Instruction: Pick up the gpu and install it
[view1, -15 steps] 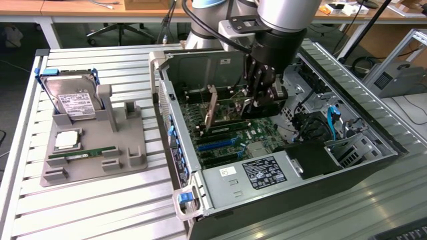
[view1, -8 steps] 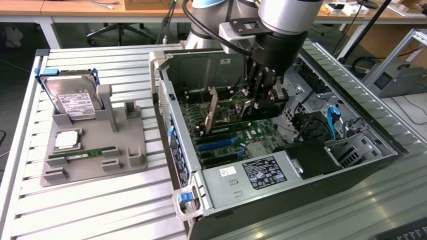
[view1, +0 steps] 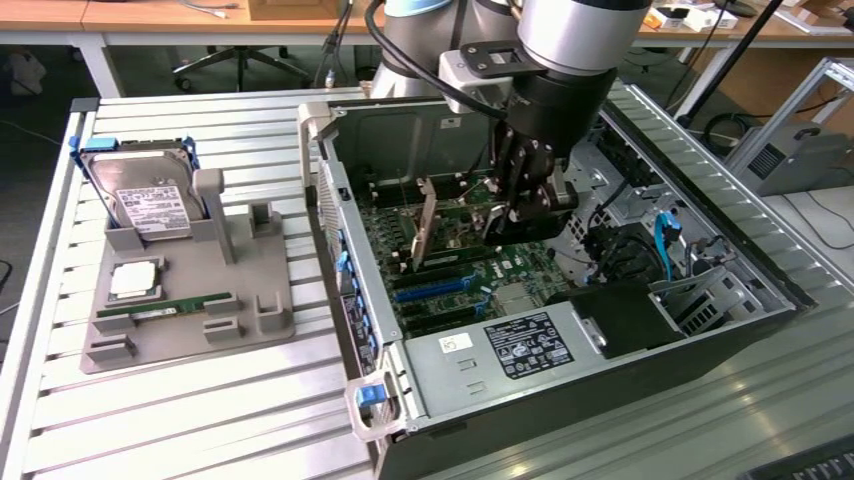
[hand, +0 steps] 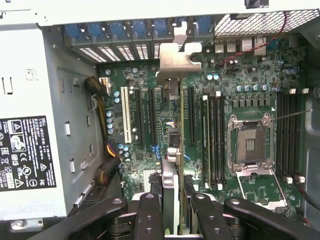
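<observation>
the gripper was clenched on the top edge of the gpu, a thin, stiff, light but fragile card held upright over the motherboard slots inside the case.

case: on the table, lying open
gpu: upright in the case, over the motherboard slots
gripper: in the case, beside the gpu
tray: at the exterior view's left of the case (hard drive and RAM stick on it)
</observation>
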